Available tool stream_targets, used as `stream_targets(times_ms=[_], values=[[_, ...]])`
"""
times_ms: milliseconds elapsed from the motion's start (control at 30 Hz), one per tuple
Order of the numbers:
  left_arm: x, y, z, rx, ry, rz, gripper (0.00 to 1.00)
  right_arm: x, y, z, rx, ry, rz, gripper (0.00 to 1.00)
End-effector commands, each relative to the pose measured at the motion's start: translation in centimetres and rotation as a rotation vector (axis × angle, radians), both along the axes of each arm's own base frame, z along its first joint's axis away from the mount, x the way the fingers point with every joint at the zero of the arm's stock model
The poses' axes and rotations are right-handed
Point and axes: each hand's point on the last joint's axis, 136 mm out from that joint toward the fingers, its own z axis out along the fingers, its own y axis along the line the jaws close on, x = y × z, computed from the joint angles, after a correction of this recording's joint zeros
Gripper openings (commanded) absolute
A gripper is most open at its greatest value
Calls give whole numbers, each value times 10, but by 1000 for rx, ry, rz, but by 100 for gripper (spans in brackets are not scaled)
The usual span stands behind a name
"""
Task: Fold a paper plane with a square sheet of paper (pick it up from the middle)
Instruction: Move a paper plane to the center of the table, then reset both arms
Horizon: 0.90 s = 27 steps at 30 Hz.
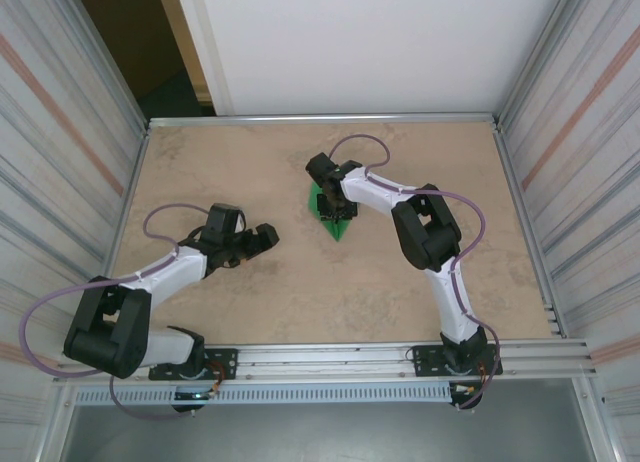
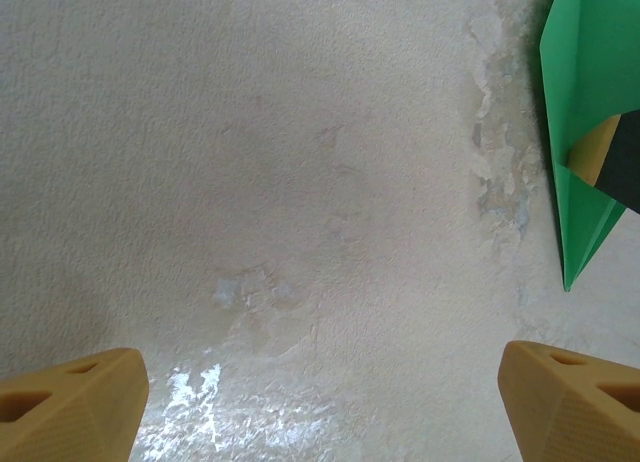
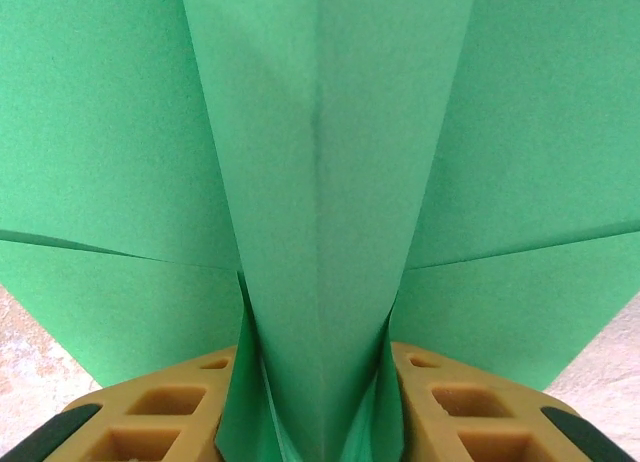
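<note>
Right claw (image 3: pixel 320 407): tan fingers (image 3: pixel 170 402) sit either side of the raised centre fold of the bright green folded-paper plane (image 3: pixel 320 132), touching it on both sides; whether they pinch it or rest loose, cannot tell. Plane lies near the middle of the pale mottled bench (image 1: pixel 250 162), wings spread to both sides, nose toward the arm bases. Left claw (image 2: pixel 320 402) spread wide over bare bench, left of the plane and apart from it, holding nothing.
</note>
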Motion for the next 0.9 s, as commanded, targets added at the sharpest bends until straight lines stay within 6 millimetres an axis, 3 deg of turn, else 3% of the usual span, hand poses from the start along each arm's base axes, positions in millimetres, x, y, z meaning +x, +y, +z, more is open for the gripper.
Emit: stream_targets(times_ms=[0,133,300,433,533,700,733,767,867], values=[[9,1,16,9,-42,-11,91,-3,-4,11,-15,13,-11,38],[10,0,19,8,-46,-11,91,4,-6,45,25,-41,-27,44],[12,1,32,12,-66,-10,91,8,-16,102,82,-152,-52,52],[15,5,51,36,-107,-11,91,6,-37,147,127,-256,-90,56],[18,13,73,81,-163,0,92,2,-71,185,136,-381,-149,63],[28,40,114,224,-298,50,95,-18,-157,246,37,-674,-271,78],[30,48,119,260,-323,73,96,-22,-171,255,24,-722,-290,82],[32,57,125,305,-355,100,97,-28,-191,258,-6,-766,-327,99],[36,84,134,432,-425,195,99,-47,-241,260,-58,-841,-439,99]])
